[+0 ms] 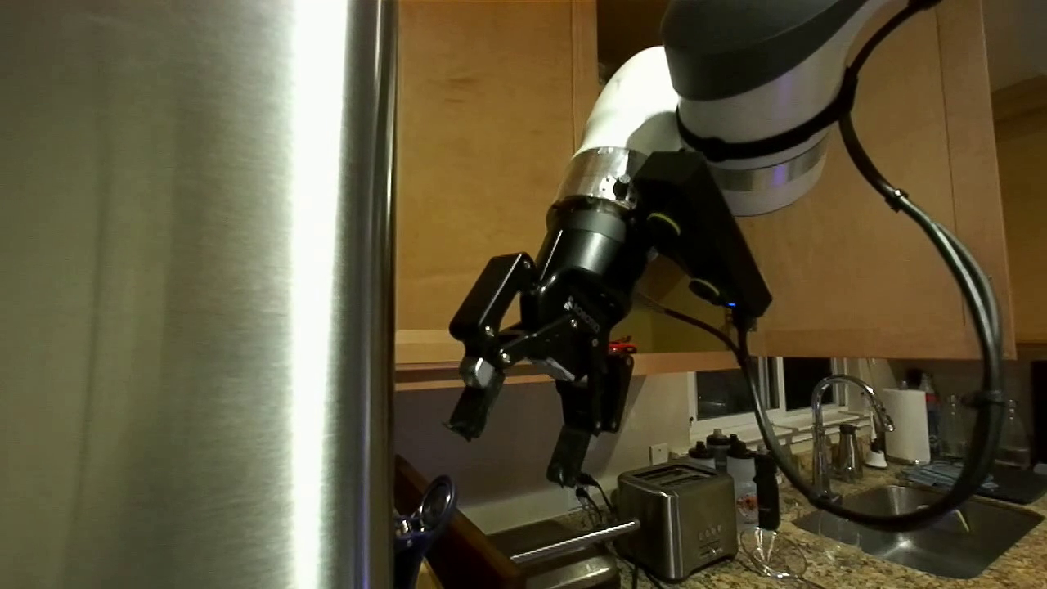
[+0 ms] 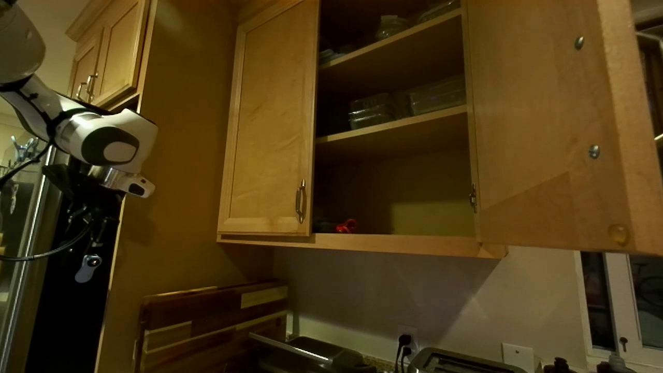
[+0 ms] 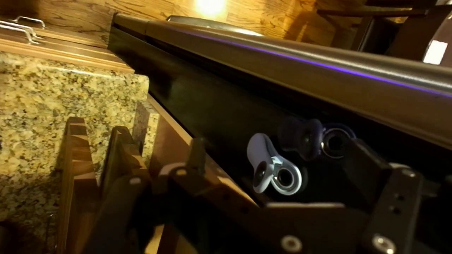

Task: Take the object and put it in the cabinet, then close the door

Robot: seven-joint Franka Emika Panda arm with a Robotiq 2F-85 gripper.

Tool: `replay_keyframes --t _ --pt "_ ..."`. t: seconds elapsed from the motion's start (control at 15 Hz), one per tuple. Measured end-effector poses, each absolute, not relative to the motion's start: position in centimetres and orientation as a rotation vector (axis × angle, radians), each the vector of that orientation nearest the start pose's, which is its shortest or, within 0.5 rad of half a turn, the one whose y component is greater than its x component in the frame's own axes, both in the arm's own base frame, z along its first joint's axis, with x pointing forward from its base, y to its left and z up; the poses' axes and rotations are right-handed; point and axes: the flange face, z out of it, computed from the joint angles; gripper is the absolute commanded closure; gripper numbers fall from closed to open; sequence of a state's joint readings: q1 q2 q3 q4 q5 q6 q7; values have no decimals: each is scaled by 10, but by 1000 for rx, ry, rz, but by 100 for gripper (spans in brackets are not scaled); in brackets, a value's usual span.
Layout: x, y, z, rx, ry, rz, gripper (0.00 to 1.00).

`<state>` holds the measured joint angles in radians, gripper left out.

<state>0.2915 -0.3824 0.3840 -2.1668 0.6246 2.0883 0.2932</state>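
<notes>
Hangs near a pale clip [image 3: 269, 162], probably the object, on the black side of the fridge [image 3: 219, 98], with claw [image 1: 517, 446] spread apart, holding nothing; shows cabinet [image 2: 393, 243] open, with door [image 2: 544, 129] swung wide and a red item [image 2: 346, 226] inside; seems barely begun, with grasping, placing and closing left.

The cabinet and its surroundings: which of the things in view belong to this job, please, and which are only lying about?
For the job: the cabinet; its open door; the gripper; perhaps the pale clip, judging by where the gripper hangs.

Lying about: the toaster; the wooden boards; the paper towel roll.
</notes>
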Motion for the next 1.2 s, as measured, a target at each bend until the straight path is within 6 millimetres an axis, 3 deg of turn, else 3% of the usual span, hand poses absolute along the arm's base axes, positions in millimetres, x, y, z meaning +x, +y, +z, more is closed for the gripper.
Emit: replay_keyframes --t 0.33,0.6,0.73,0.87,1.0,1.2 --pt "341 346 575 -2526 -138 -73 0" --pt "351 347 553 -2537 -106 -45 0" --pt "358 348 540 -2543 -89 -24 15" --pt "362 350 532 -2543 -77 -9 22" --pt "364 352 528 -2534 -72 -3 44" --pt "363 355 529 -2504 -63 4 66"
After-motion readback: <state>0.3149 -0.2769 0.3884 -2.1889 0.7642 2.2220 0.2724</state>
